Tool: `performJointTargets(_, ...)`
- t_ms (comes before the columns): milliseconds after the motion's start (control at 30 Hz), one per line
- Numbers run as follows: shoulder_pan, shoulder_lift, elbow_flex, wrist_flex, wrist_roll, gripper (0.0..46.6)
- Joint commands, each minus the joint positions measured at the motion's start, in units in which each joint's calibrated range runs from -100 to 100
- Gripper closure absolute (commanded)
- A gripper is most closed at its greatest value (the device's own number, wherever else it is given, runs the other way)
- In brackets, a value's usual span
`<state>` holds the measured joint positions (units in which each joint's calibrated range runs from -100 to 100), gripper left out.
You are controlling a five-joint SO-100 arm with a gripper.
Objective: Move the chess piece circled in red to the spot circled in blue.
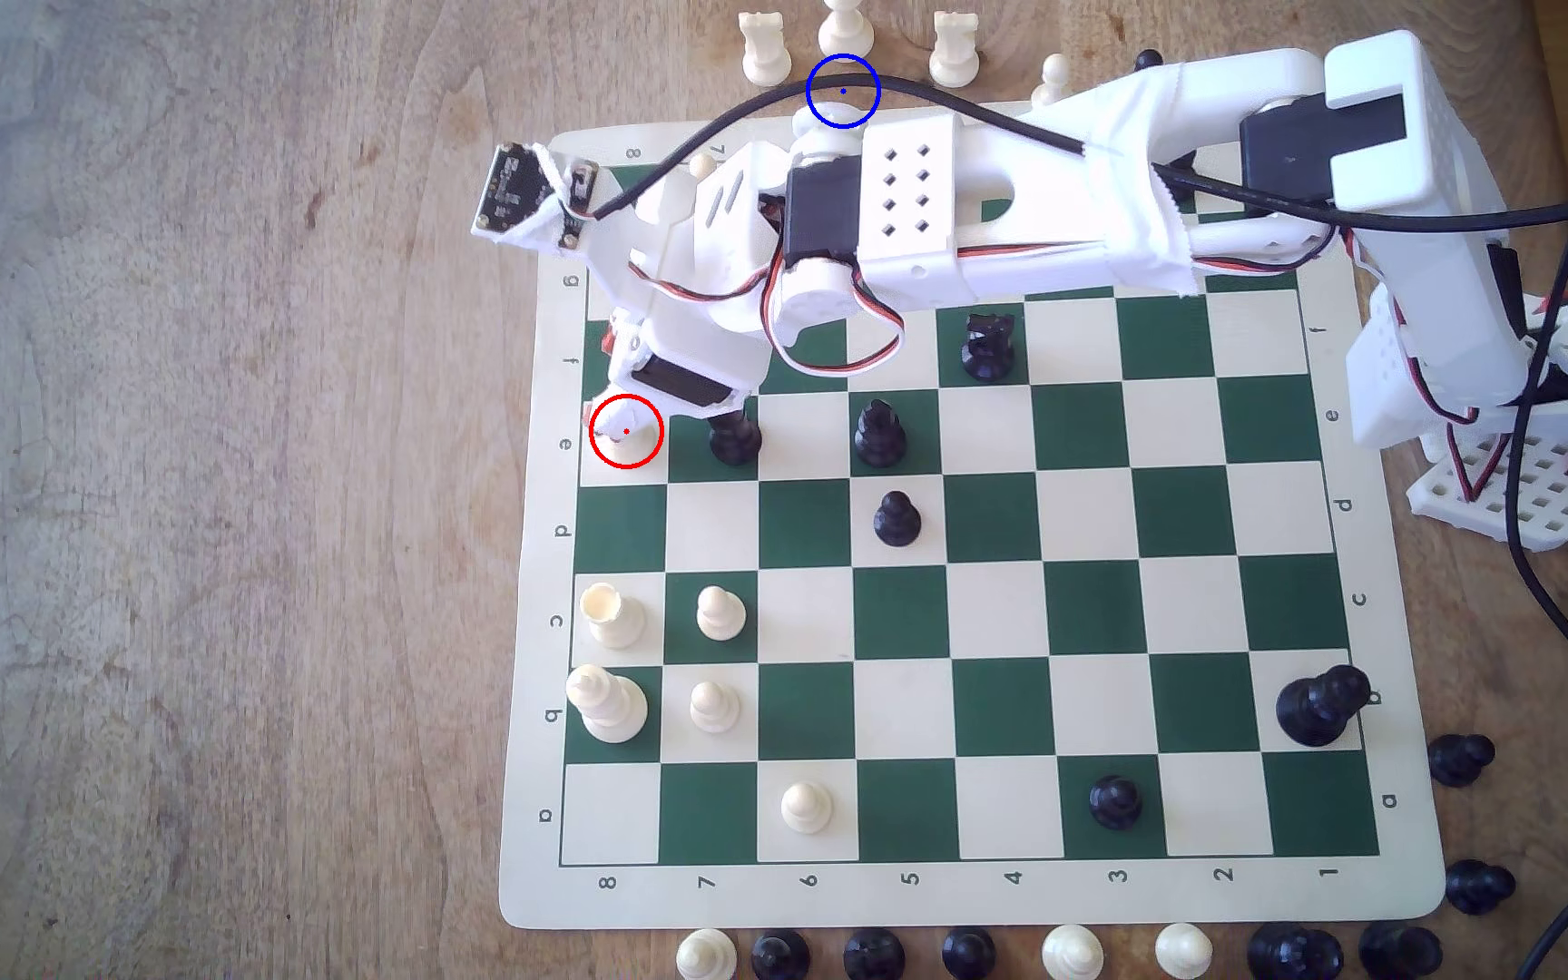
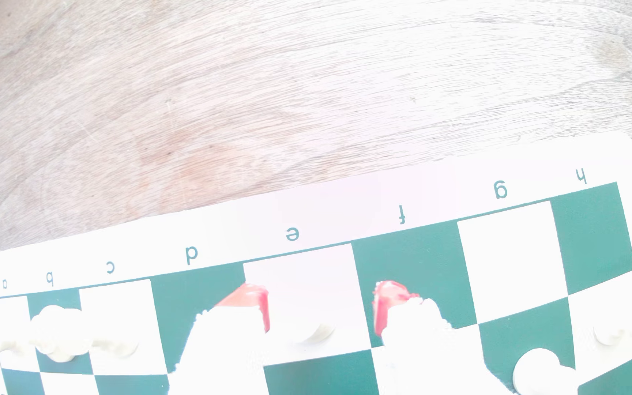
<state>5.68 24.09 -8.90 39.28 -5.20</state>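
Note:
The chess piece circled in red [image 1: 622, 449] stands on the cream square in row e at the board's left edge in the exterior view, largely covered by my gripper [image 1: 629, 413] coming down on it. In the washed-out wrist view my gripper [image 2: 322, 302] is open. Its red-tipped fingers [image 2: 259, 304] stand on either side of that square, and the cream base of the piece [image 2: 318, 333] shows between them. The spot circled in blue [image 1: 842, 90] is bare wood just past the board's far edge, crossed by the black cable.
A black piece [image 1: 733, 438] stands one square to the exterior view's right of my gripper, with more black pieces [image 1: 879, 433] beyond it. Three cream pieces [image 1: 844, 28] stand just beyond the blue circle. Cream pieces [image 1: 611, 614] hold the board's lower left.

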Motion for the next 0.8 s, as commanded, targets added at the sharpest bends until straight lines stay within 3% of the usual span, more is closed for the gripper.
performJointTargets(0, -0.4, -1.5, -5.3, -0.8, -0.4, 31.5)
performJointTargets(767, -0.9, -1.8, -5.8, -1.0, -0.9, 31.8)
